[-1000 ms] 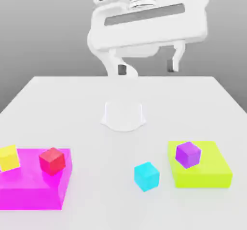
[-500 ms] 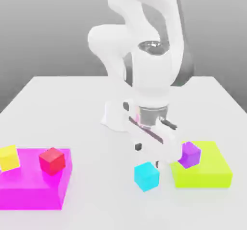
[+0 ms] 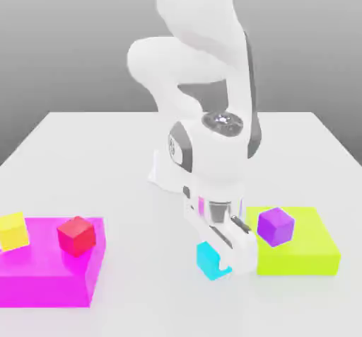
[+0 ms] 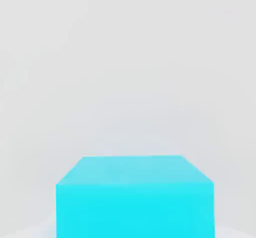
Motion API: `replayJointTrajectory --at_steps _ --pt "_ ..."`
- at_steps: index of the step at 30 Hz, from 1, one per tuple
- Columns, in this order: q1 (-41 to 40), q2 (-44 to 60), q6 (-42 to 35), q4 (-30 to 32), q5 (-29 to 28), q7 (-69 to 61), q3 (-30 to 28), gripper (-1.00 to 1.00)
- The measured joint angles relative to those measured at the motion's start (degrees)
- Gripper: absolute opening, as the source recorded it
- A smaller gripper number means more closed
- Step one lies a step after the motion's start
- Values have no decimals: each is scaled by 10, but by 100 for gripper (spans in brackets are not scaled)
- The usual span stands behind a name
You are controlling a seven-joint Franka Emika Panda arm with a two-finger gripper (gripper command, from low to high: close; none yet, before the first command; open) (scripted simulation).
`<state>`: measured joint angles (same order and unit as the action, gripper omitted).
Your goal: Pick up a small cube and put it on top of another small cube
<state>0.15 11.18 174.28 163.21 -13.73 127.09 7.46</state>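
The small cyan cube (image 3: 206,258) rests on the white table, just off the exterior view's left side of the lime block. My gripper (image 3: 225,263) has come straight down over it and is shut on the cube, hiding its right half. In the hand view the cyan cube (image 4: 135,197) looms very close. The small red cube (image 3: 76,235) sits on top of the magenta block (image 3: 49,275) at the exterior view's left, well apart from the gripper.
A small yellow cube (image 3: 13,231) stands on the magenta block's left end. A purple cube (image 3: 275,226) sits on the lime block (image 3: 300,258), close to the hand, on the exterior view's right. The arm's white base (image 3: 160,174) stands behind the hand.
The arm swung down from high above the table to the cyan cube, and the jaws went from open to shut around it. The cubes have not moved.
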Motion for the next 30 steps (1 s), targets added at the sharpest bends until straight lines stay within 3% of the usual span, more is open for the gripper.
replayJointTrajectory --at_steps 4,7,23,28,29,30 --pt "-13 -81 -63 16 105 -76 42 -100" --pt "-5 -129 -111 15 143 -121 27 -100" --pt "-177 -247 -353 -108 111 -342 -151 -100" --pt "-185 -176 -271 -97 120 -366 -166 -100" --pt "-185 -165 -257 -95 122 -368 -167 100" --pt "-185 -165 -257 -95 122 -368 -167 100"
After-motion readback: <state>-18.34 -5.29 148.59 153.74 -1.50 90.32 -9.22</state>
